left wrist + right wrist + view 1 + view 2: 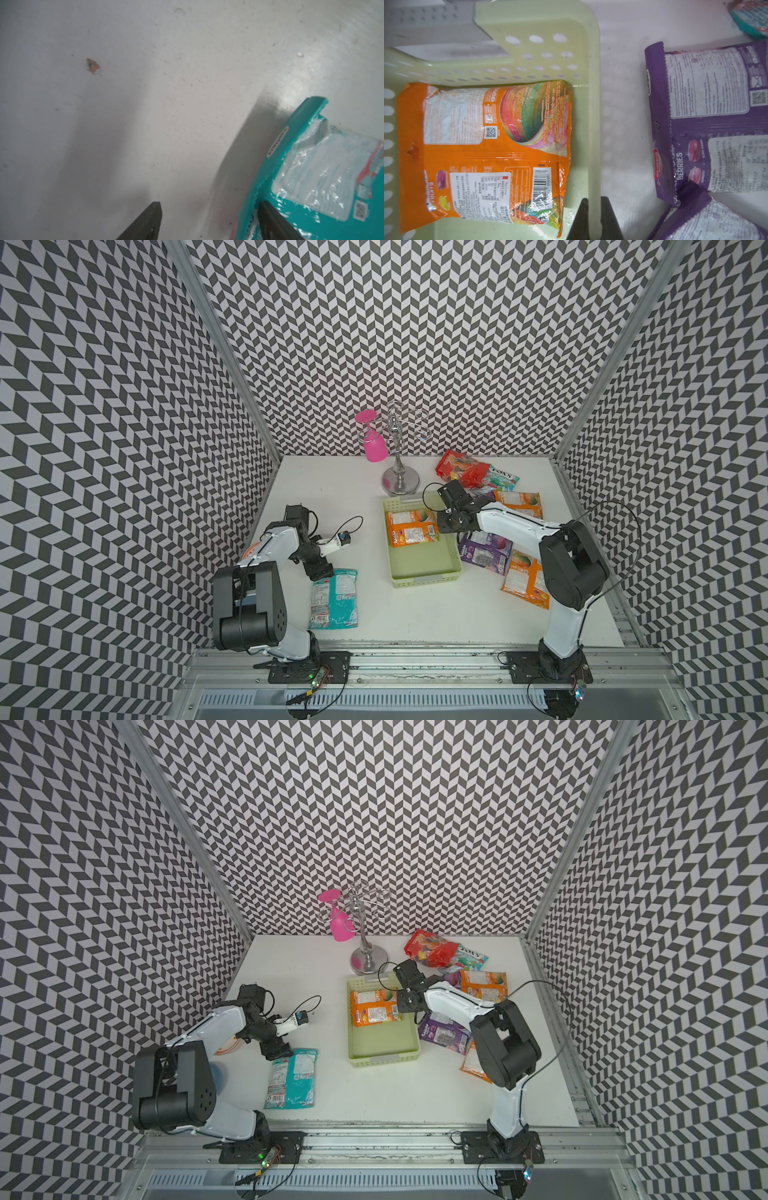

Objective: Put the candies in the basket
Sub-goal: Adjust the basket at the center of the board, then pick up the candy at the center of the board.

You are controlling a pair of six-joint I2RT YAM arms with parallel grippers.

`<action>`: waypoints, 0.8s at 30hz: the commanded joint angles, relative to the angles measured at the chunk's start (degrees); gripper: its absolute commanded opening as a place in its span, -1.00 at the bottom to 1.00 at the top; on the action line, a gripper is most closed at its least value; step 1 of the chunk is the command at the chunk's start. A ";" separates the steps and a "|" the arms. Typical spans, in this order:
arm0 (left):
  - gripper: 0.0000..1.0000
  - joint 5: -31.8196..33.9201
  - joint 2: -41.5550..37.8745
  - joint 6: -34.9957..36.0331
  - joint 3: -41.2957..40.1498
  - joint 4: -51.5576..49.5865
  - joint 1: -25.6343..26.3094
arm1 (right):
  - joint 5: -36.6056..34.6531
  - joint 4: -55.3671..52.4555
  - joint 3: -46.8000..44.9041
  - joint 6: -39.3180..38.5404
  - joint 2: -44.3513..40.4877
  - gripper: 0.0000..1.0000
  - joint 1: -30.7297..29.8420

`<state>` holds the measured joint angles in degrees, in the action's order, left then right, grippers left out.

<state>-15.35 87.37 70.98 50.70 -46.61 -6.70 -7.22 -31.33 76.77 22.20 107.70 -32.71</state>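
Observation:
The pale-green basket (428, 578) (384, 1058) (592, 104) lies mid-table with one orange candy bag (411, 529) (483, 149) flat inside. My right gripper (446, 526) (594, 199) is shut on the basket's right wall, one finger inside and one outside. A teal candy bag (334, 605) (324, 176) lies at the front left. My left gripper (322, 572) (209, 204) stands open over its far edge, one finger above the bag, the other above bare table. More candies lie right of the basket: red (461, 468), teal (505, 477), orange (519, 502), purple (486, 551) (708, 124), orange (525, 578).
A chrome glass stand (401, 481) with a pink glass (375, 443) hanging on it rises just behind the basket. An orange-and-white plate (251, 549) peeks out under the left arm. Patterned walls close in the back and both sides.

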 commanded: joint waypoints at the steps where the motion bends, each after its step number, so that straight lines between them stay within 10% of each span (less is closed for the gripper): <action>1: 0.40 -2.13 3.03 -0.26 -0.30 -1.94 0.83 | 1.75 1.45 1.01 0.87 -0.49 -0.68 -0.24; 8: -0.12 -3.28 1.56 -0.34 -0.25 -2.45 0.90 | 1.95 0.66 0.85 0.14 -5.00 -0.18 -0.29; 14: -1.00 -3.98 0.28 -1.06 1.60 -3.60 0.20 | 1.51 -0.52 -1.38 -0.80 -11.42 0.18 0.70; 24: -1.00 -11.01 -7.42 -4.27 9.52 -4.93 -1.12 | 7.51 4.78 -10.83 -7.55 -25.19 0.66 1.42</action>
<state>-21.65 83.46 68.27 57.32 -50.70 -7.55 -3.40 -30.89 67.53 18.17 85.65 -31.31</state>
